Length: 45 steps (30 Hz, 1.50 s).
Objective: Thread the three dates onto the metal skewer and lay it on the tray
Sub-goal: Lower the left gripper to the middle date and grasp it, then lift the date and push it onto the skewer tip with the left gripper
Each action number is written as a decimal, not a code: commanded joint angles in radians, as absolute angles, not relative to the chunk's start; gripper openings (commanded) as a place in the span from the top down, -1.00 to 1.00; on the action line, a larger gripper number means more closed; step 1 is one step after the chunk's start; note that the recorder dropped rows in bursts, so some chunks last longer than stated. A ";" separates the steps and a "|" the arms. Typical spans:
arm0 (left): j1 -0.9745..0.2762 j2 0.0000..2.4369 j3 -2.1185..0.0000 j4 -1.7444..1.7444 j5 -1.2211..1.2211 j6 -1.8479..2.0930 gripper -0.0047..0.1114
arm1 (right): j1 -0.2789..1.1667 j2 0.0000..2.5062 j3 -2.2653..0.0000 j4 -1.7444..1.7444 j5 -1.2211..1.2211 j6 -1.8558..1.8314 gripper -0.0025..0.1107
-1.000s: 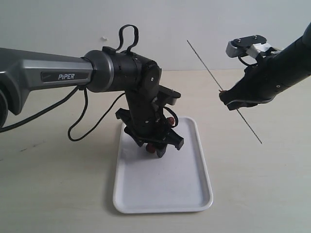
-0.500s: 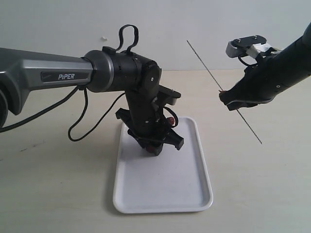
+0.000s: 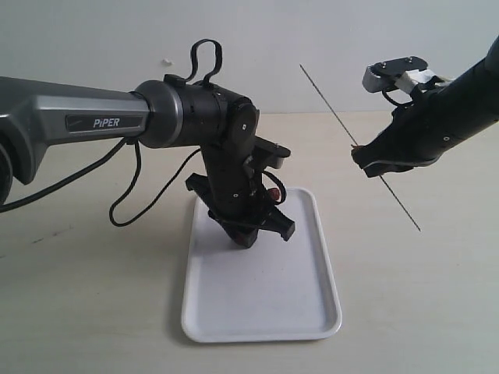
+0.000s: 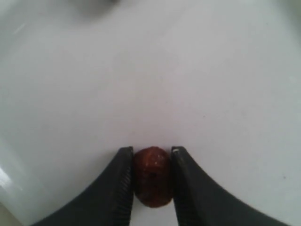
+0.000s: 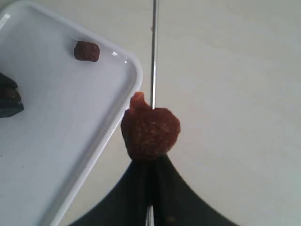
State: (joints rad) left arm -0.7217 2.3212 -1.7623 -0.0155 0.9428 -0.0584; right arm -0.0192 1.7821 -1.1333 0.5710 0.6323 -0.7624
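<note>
My left gripper point(image 3: 248, 238) points down onto the white tray point(image 3: 296, 312). Its jaws are shut on one dark reddish-brown date point(image 4: 151, 179), which rests on the tray floor point(image 4: 155, 70) between my left gripper's point(image 4: 151, 150) black fingers. A second date point(image 5: 87, 51) lies loose near the tray's corner point(image 5: 135, 75) and shows red behind the left wrist point(image 3: 274, 195). To the right, above the table, my right gripper point(image 3: 361, 156) is shut on the thin metal skewer point(image 3: 327, 105), which slants steeply. The third date point(image 5: 150, 132) is threaded on the skewer point(image 5: 154, 56) against the right gripper's point(image 5: 149, 162) tips.
The pale wooden table point(image 3: 421, 296) runs all round the tray. A black cable point(image 3: 125, 210) loops from the left arm down to the table, left of the tray. A white wall point(image 3: 312, 31) stands behind.
The left jaws have closed in on the date at the tray; its red no longer shows under the gripper in the exterior view. The right arm and skewer have not moved.
</note>
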 commanded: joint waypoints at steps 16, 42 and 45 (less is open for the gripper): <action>-0.581 2.191 -1.767 -0.341 0.993 0.191 0.51 | -0.025 1.812 -1.133 0.572 0.666 -0.936 0.96; -0.185 2.187 -1.767 -1.117 1.221 0.695 0.51 | -0.025 1.876 -1.133 0.754 0.910 -1.551 0.96; -0.199 2.187 -1.767 -1.112 1.221 0.697 0.51 | -0.025 1.889 -1.133 0.754 0.908 -1.551 0.96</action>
State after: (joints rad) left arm -0.1869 2.1979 -1.7623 -1.1002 1.2150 0.6917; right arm -0.0192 1.8793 -1.1333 0.7433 0.9066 -1.5372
